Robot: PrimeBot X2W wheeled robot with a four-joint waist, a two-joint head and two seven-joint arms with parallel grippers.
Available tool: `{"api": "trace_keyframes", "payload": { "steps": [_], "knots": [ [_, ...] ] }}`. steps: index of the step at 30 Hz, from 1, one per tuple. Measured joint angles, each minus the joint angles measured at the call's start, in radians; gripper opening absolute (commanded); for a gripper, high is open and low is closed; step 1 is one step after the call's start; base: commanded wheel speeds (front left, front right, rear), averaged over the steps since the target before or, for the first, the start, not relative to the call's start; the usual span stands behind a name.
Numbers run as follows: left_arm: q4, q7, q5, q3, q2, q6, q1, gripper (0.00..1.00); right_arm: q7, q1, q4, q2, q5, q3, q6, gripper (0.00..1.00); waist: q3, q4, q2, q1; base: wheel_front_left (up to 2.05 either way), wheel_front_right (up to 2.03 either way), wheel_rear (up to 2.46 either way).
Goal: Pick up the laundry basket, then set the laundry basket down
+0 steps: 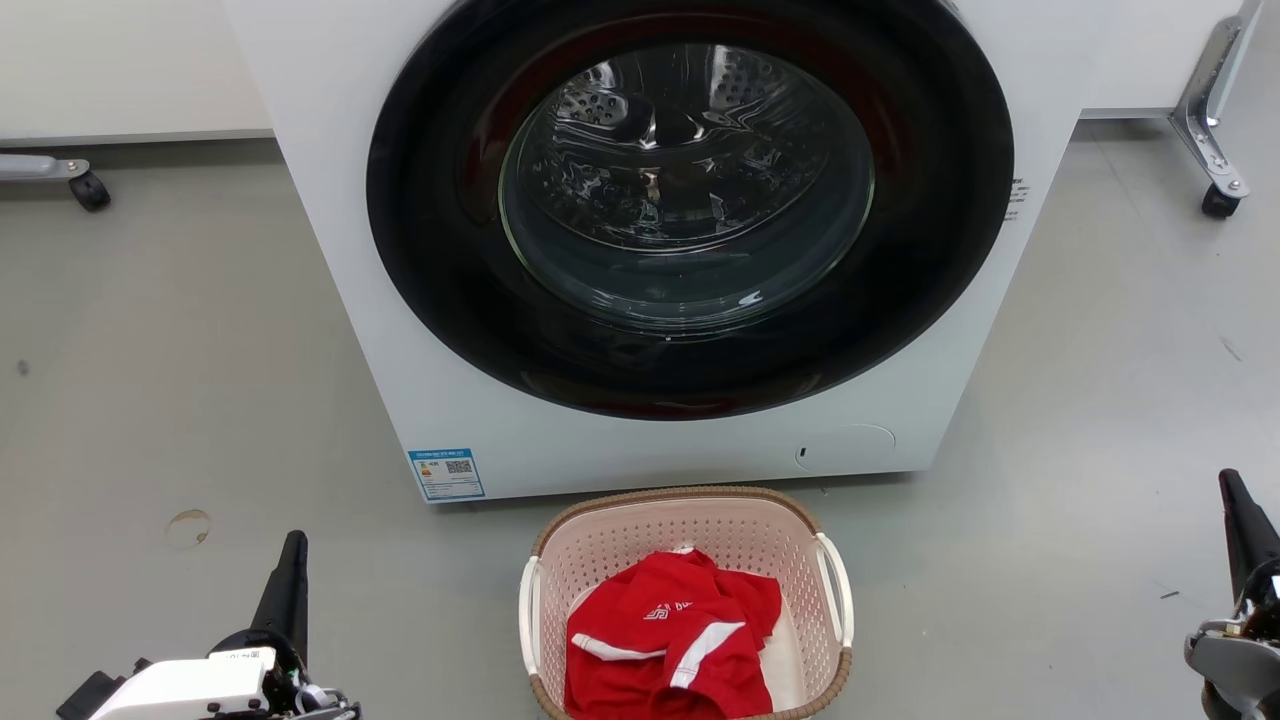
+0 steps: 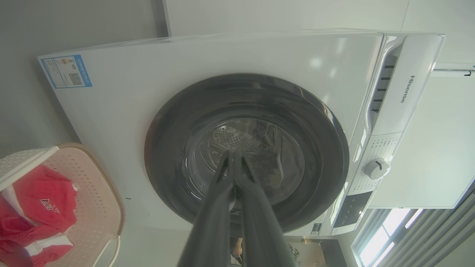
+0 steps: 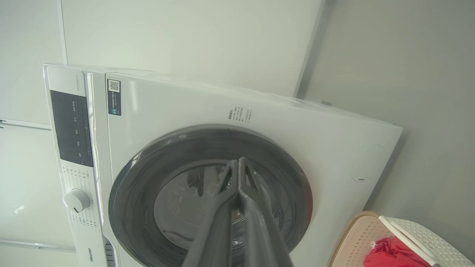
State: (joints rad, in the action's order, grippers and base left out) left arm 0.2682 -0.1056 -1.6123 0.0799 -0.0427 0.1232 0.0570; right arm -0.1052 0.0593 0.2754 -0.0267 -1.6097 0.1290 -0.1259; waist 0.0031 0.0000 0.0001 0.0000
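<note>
Dark fingers of the left gripper [image 1: 292, 555] sit clenched together at 8 o'clock in the head view, grasping nothing, well apart from the basket. Pale pink and perforated, the basket [image 1: 640, 535] stands on the grey floor [image 1: 150, 350] at 6 o'clock, just in front of the white washer [image 1: 330, 230], whose round door [image 1: 690, 190] sits at 12 o'clock. Red clothes [image 1: 670, 640] lie inside the basket, and nothing touches its white handles. At 4 o'clock the right gripper [image 1: 1235, 500] likewise has its fingers pressed shut and empty, well apart from the basket.
</note>
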Motion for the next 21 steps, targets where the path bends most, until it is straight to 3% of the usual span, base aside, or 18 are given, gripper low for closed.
{"api": "trace_keyframes", "payload": {
  "steps": [21],
  "knots": [
    [0.0, 0.0, 0.0, 0.0, 0.002, 0.0, 0.0, 0.0, 0.0, 0.0, 0.0, 0.0, 0.0, 0.0, 0.0, 0.0, 0.0, 0.0, 0.0, 0.0, 0.0, 0.0, 0.0]
  ]
}}
